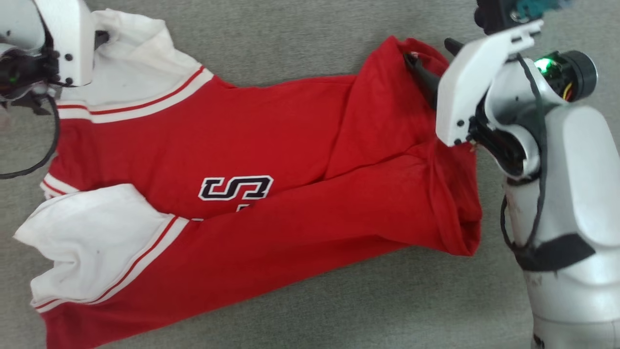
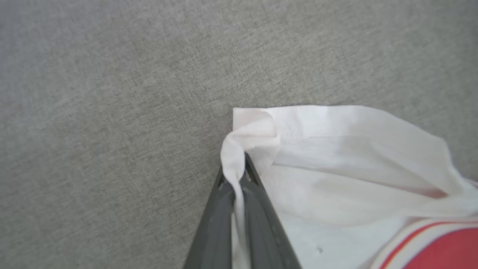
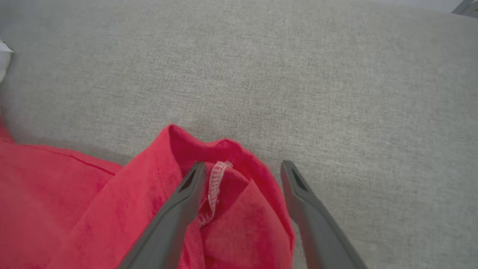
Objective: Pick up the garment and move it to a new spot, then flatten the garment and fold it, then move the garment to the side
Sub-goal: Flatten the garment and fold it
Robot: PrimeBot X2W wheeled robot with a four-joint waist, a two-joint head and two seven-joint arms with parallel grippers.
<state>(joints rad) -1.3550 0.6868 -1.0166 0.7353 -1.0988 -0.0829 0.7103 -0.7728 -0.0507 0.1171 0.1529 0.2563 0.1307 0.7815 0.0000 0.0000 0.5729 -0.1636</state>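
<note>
One garment [image 1: 271, 145] lies rumpled on the grey fabric surface [image 1: 310, 39]. Its near long edge is folded over the middle, so we read one emblem letter [image 1: 236, 188] whole, while whatever follows is covered. Its nearest corner is cut off by the frame. We count two white sleeves: the near sleeve [image 1: 92, 242] lies spread out, and the far sleeve [image 1: 140, 63] is partly behind the left arm's casing [image 1: 72, 39]. The left fingers [image 2: 257, 209] are clamped together on that far sleeve's cuff. At the garment's far hem corner the right fingers [image 3: 175, 216] stand apart, astride a raised red fold.

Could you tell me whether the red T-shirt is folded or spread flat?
Partly folded: the thin red white-sleeved T-shirt has one side doubled over part of its lettering.
</note>
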